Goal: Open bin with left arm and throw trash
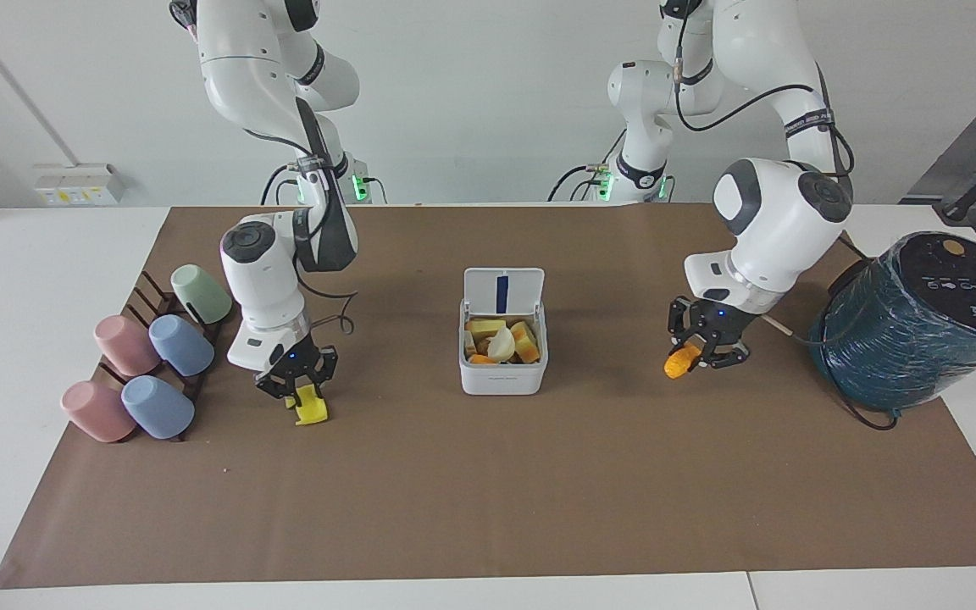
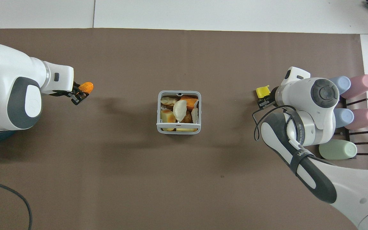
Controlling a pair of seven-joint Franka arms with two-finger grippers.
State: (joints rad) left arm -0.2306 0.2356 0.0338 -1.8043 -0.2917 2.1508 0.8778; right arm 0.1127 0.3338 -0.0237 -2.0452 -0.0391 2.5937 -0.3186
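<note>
The white bin stands mid-table with its lid hinged up and open. Several scraps lie inside, a pale cream piece on top; the bin also shows in the overhead view. My left gripper is shut on the orange lump and holds it above the mat, between the bin and the teal cylinder; the gripper and lump show from overhead. My right gripper is down at the mat, closing on the yellow folded piece, seen from overhead too.
A big teal wrapped cylinder with a cable lies at the left arm's end. A dark rack with several pastel cups stands at the right arm's end, close beside the right gripper. A brown mat covers the table.
</note>
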